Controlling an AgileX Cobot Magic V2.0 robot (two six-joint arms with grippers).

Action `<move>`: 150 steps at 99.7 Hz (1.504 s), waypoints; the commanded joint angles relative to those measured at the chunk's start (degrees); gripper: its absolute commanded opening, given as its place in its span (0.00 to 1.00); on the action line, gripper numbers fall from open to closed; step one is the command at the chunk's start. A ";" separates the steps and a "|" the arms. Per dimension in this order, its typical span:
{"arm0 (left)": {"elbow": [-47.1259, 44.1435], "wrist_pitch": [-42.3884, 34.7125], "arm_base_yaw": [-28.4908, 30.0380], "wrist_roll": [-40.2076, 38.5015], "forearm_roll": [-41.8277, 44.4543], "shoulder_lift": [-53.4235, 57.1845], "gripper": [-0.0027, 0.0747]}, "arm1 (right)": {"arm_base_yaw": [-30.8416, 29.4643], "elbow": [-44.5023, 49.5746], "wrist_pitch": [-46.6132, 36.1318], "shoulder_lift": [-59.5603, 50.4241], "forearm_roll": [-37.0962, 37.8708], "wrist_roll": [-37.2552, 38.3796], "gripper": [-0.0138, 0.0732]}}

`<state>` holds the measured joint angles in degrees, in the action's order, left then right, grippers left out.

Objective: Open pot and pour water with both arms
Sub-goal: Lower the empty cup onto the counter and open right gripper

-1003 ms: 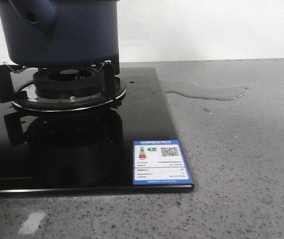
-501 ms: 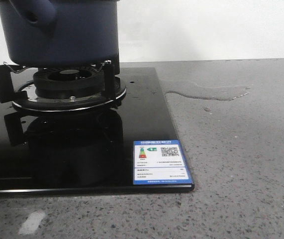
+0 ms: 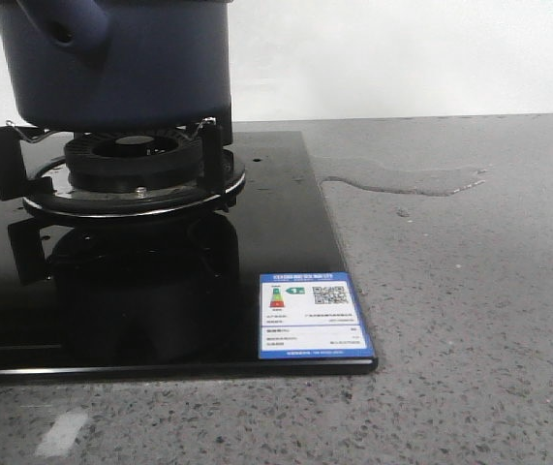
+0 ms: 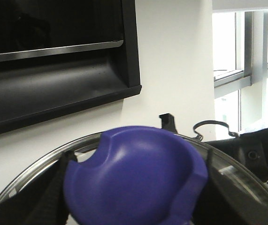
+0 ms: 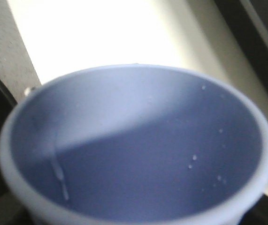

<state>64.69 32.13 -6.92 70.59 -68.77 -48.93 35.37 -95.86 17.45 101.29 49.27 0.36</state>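
Countertop (image 3: 470,320): grey speckled stone, with a puddle of water (image 3: 407,180) far right of the hob.
Hob (image 3: 286,242): black glass, blue energy label (image 3: 315,316) at its near right corner.
Pot (image 3: 121,58): dark navy, on the burner (image 3: 131,170) at far left (top cropped).
Lid (image 4: 134,180): glass, steel rim, blue knob fills the left wrist view.
Cup (image 5: 138,150): light blue, droplets inside, fills the right wrist view.
Grippers: left holds the lid by its knob, right holds the cup.

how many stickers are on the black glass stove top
1: a blue-bordered white label sticker at the near right corner of the glossy black glass stove top. The left part is out of view.
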 commanded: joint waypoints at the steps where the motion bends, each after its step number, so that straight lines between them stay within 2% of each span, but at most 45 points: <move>1: 1.68 -3.04 -1.14 -0.39 -2.89 0.63 0.33 | -1.95 -1.98 6.32 -5.66 -5.76 4.00 0.45; 11: 1.68 -3.29 -2.56 -0.39 -1.67 0.63 0.33 | -5.59 1.12 6.91 -9.18 -16.18 4.00 0.45; 28: 1.64 -3.19 -3.23 -0.39 -0.48 0.63 0.33 | -12.26 16.86 -4.10 -18.29 -26.76 4.00 0.45; 38: 1.64 -3.19 -3.23 -0.39 -0.48 0.63 0.33 | -15.88 29.79 -14.90 -23.46 -30.43 4.11 0.45; 50: 1.64 -3.19 -3.23 -0.39 -0.48 0.63 0.33 | -20.17 46.64 -34.01 -27.80 -35.40 4.11 0.45; 61: 1.64 -3.19 -3.23 -0.39 -0.48 -0.13 0.33 | -22.49 56.59 -50.25 -28.03 -37.24 4.11 0.45; 70: 1.64 -3.10 -3.23 -0.39 -0.48 -0.82 0.33 | -23.31 61.51 -57.59 -27.37 -37.37 4.11 0.45; 90: 1.64 -2.69 -3.23 -0.39 -0.87 -3.73 0.33 | -23.41 63.43 -56.16 -24.47 -38.37 4.11 0.46; 95: 1.64 -2.42 -3.23 -0.39 -0.87 -4.34 0.33 | -23.41 63.43 -55.82 -24.19 -38.37 4.11 0.49; 112: 1.64 -1.76 -3.23 -0.39 -0.87 -5.73 0.33 | -23.41 63.43 -55.82 -24.10 -38.50 4.11 0.80; 121: 1.55 -1.76 -3.23 0.02 -0.87 -6.36 0.33 | -23.41 63.43 -55.68 -24.10 -39.06 4.11 0.90; 138: 1.55 -2.13 -4.37 1.41 -1.26 -8.29 0.33 | -23.41 63.43 -56.97 -25.81 -39.07 4.11 0.90; 150: 1.55 -2.50 -6.66 8.91 -4.74 -10.94 0.33 | -23.41 63.33 -58.97 -30.00 -39.07 4.11 0.90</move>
<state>64.67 32.41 -11.93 74.64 -67.44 -58.93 12.27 -31.21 -34.85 76.01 10.83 4.52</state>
